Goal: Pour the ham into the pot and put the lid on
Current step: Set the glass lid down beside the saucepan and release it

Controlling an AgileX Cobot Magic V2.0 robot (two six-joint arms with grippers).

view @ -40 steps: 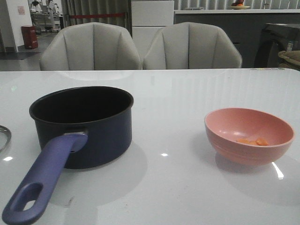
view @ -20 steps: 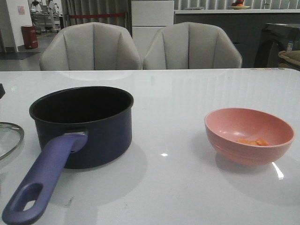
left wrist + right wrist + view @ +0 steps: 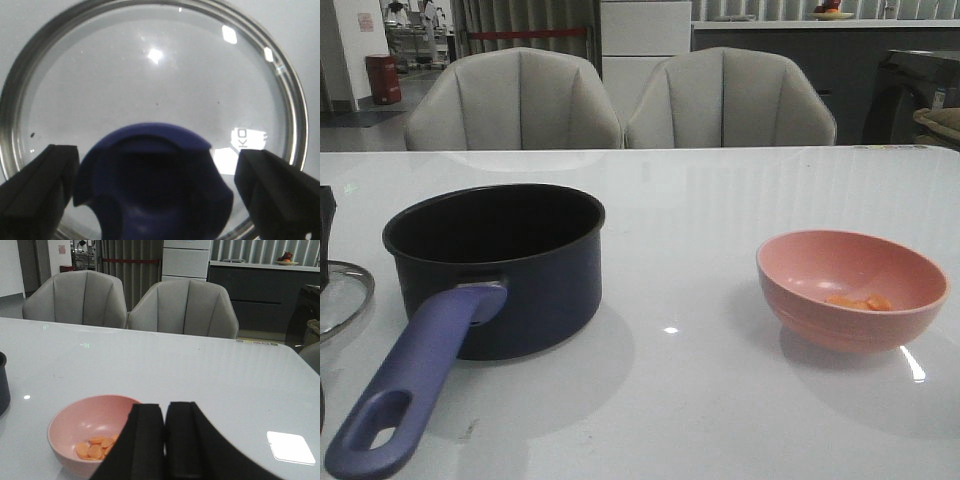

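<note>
The navy pot [image 3: 505,270] stands at centre-left, empty, its purple-blue handle [image 3: 410,385] pointing toward me. The glass lid [image 3: 345,295] lies at the far left edge; the left wrist view shows it whole [image 3: 150,75]. My left gripper [image 3: 156,192] is open, a finger on each side of the blue knob [image 3: 155,185] and very close to it; it shows as a dark sliver in the front view [image 3: 325,235]. The ham [image 3: 860,301] lies in the pink bowl [image 3: 850,320] on the right. My right gripper [image 3: 165,412] is shut and empty, on the near side of the bowl [image 3: 75,425].
Two grey chairs [image 3: 620,100] stand behind the table's far edge. The pot's rim shows at the edge of the right wrist view [image 3: 3,385]. White tabletop [image 3: 690,230] lies between pot and bowl.
The lid has come further into view from the left edge, shifting right toward the pot. My left gripper has dropped into sight above it. Pot, bowl and ham are unmoved.
</note>
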